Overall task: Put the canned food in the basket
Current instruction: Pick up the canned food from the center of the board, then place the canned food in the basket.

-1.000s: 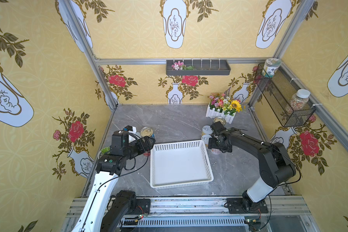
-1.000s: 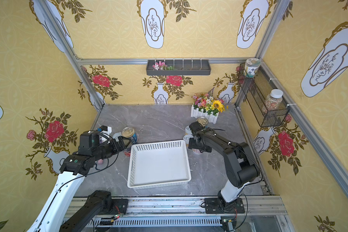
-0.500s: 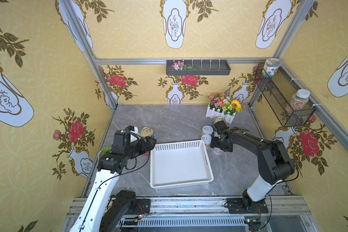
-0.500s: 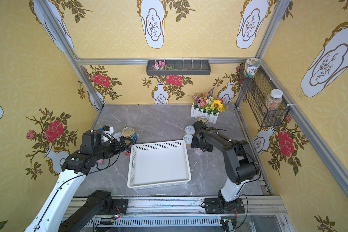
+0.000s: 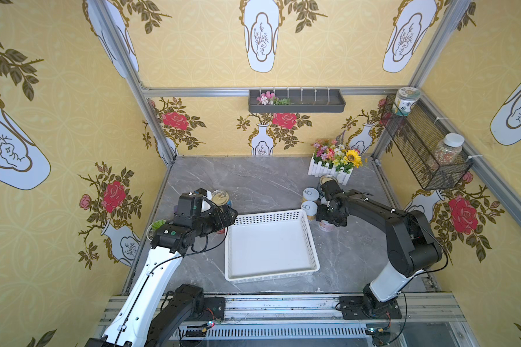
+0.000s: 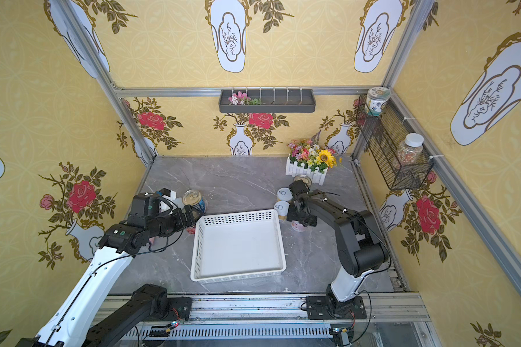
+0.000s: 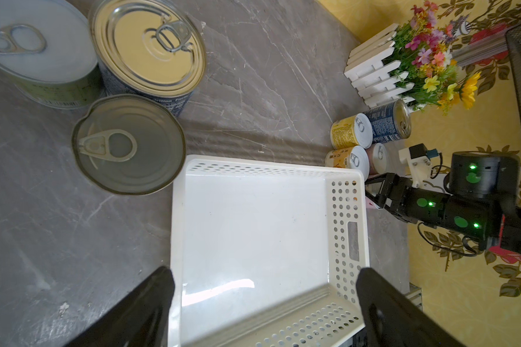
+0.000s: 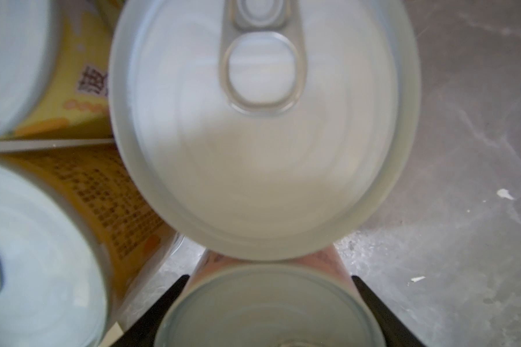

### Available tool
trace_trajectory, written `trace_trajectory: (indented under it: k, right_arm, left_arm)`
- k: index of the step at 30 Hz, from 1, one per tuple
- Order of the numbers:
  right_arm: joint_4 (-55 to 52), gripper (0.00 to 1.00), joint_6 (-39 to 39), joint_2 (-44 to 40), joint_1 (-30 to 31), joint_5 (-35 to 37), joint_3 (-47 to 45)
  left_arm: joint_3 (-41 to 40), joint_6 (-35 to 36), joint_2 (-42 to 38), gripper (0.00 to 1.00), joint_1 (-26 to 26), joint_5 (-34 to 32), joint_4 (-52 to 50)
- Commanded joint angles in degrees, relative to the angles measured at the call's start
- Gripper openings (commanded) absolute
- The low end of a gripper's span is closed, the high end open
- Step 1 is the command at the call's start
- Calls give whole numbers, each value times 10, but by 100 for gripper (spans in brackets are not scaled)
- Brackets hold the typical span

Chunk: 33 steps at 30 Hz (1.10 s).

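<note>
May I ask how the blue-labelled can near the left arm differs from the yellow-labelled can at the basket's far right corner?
The blue-labelled can has a bare metal top; the yellow-labelled can has a white lid. The blue-labelled can stands left of the basket, the yellow-labelled can at its far right corner. Both stand upright, pull-tabs up, outside the basket.

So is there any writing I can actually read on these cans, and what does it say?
"…ition Fac…", cut off: dark blue can.
Looks like "菠", half hidden: yellow can.
Small print on the second yellow can and the green can: too blurred to read.
</note>
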Motion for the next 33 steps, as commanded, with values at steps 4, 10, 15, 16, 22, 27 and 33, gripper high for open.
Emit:
trace_trajectory:
  k: [4, 10, 15, 16, 22, 27, 33]
  right_arm:
    - [-66, 75, -5, -58, 4, 2, 26]
    - [-140, 75, -12, -150, 33, 13, 60]
    - [-187, 76, 19, -194, 142, 46, 111]
    - [-193, 76, 27, -195, 172, 53, 123]
    - [-199, 76, 69, -140, 303, 81, 177]
    - [-183, 76, 80, -67, 342, 83, 209]
    - [-166, 76, 78, 23, 338, 89, 231]
  left_arm:
    - [3, 4, 0, 100, 0, -8, -6]
    - [3, 3, -8, 100, 2, -10, -5]
    - [3, 2, 2, 100, 3, -16, -8]
    - [4, 2, 1, 100, 4, -16, -8]
    - [4, 0, -6, 100, 4, -21, -10]
    - [5, -3, -7, 100, 3, -33, -16]
    - [6, -4, -8, 100, 0, -33, -17]
